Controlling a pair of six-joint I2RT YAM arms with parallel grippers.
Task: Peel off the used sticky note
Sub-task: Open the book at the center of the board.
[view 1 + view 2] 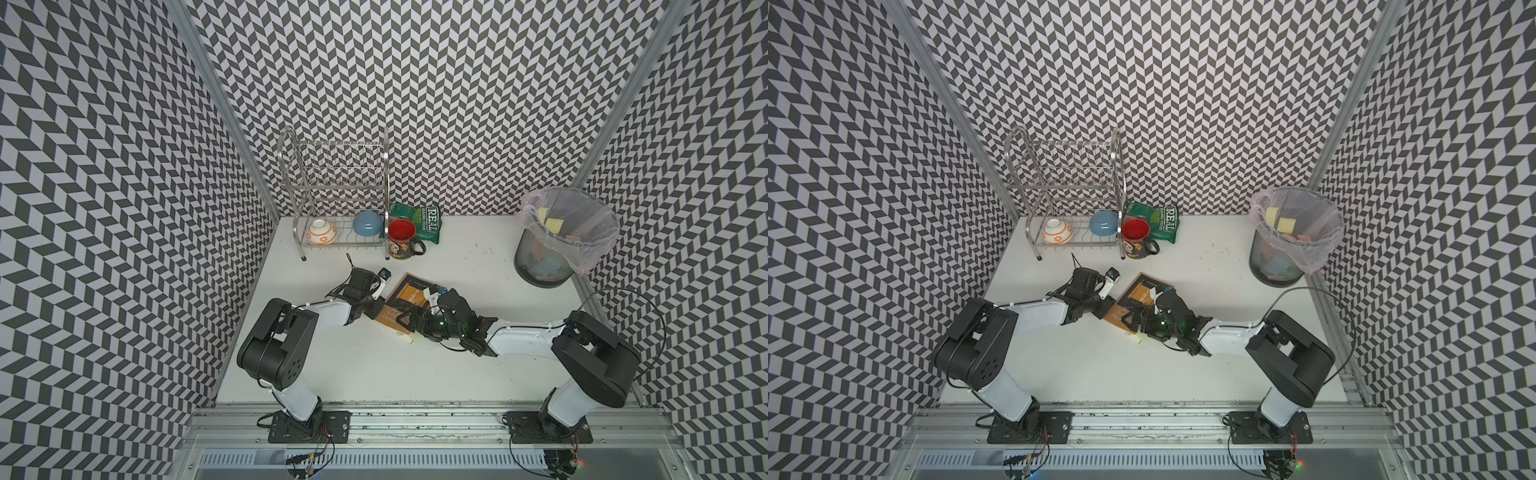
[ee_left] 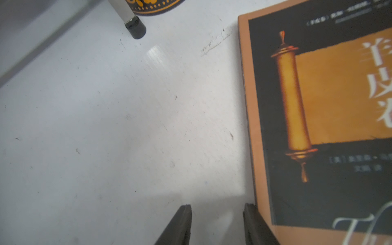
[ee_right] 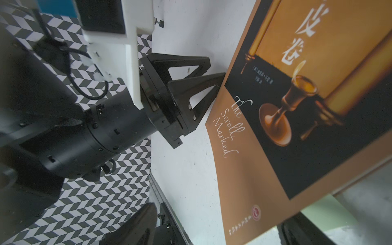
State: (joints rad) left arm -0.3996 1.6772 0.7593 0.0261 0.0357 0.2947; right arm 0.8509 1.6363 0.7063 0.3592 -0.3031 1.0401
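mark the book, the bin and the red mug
book (image 1: 409, 293), top view, on the orange scroll panel of its cover
bin (image 1: 536, 266), top view, on its dark mesh wall
red mug (image 1: 401, 232), top view, on its red inside

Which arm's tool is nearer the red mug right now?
Left. The left tool sits at the book's edge on the red mug's side; the right tool is over the book's far end.

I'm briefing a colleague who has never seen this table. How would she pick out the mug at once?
Start at the metal dish rack against the back wall. At its right end, standing on the white table in front of a green snack bag, is the mug. Unlike the two bowls in the rack, it is dark outside, red inside, and has a handle.
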